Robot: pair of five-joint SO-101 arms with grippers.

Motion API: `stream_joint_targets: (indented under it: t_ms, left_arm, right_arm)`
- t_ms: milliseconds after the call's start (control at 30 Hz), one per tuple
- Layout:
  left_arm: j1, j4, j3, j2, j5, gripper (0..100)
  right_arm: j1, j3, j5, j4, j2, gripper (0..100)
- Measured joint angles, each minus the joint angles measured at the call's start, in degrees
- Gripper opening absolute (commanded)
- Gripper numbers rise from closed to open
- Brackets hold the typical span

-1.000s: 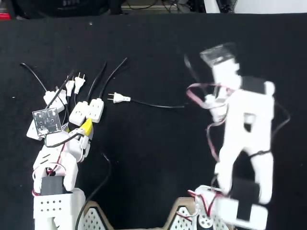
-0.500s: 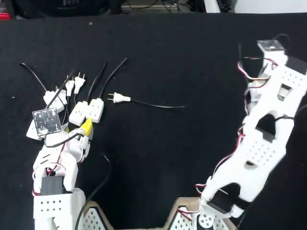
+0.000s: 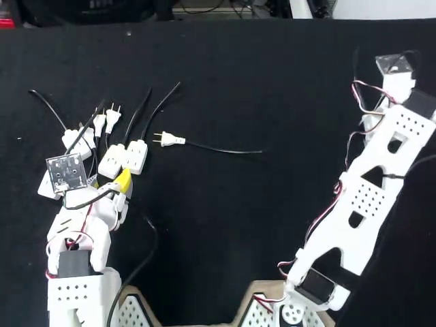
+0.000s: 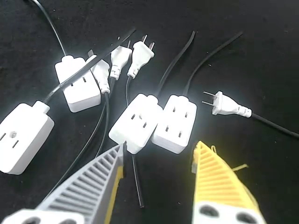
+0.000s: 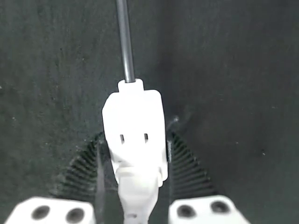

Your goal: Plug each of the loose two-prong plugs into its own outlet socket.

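Two arms work one black surface (image 3: 225, 61). Hazards are entered largest item first.

1. Right arm (image 3: 368, 197): stretched to the far right of the surface, well apart from the plugs. The right hand (image 5: 135, 137) is pinched on a white held block (image 5: 133, 116), slots facing the wrist camera, with its black cord (image 5: 124, 42) leading away. Likely risks: the cord may drag or snag when the block is carried over, and fingers set so close beside the slots may hinder a plug going in.

2. Left arm (image 3: 78, 231): at the left of the surface, beside the outlet cluster. The left hand (image 4: 159, 148) is spread and hovers just over the twin blocks (image 4: 175, 122). Likely risk: closing here may catch both blocks, which lie touching, or push one aside.

3. Crossed cords (image 4: 100, 121): several run over and between the blocks. Lifting one piece may tug its neighbours.

4. Lone plug (image 4: 224, 103): lies apart, with its prongs pointing toward the twin blocks. It looks light and may skid or tilt, so the prongs could miss the slots.

5. Paired plugs (image 4: 140, 53): side by side beyond the blocks. Either is easily pinched by mistake for the other.

Receptacles and contents:
- Twin blocks: visible slots empty.
- Flat block (image 4: 21, 137): visible face empty.
- Rear block (image 4: 77, 84): a plug touches its side; cannot tell whether it is seated.
- Held block: a plug sits in its near end; the two slots beyond it are empty.
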Motion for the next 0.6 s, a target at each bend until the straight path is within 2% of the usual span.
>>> stream_joint_targets:
  t_ms: [300,500,600]
  left_arm:
    - [0.00,0.00,0.00,0.00,0.00,25]
    - [0.00,0.00,0.00,0.00,0.00,25]
    - [0.00,0.00,0.00,0.00,0.00,25]
  right_arm:
    - [0.79,-0.35,0.44,-3.96,4.57,2.1]
    - [0.62,-1.32,0.44,-4.31,5.98,22.1]
    - [0.53,-1.32,0.44,-4.31,6.07,27.4]
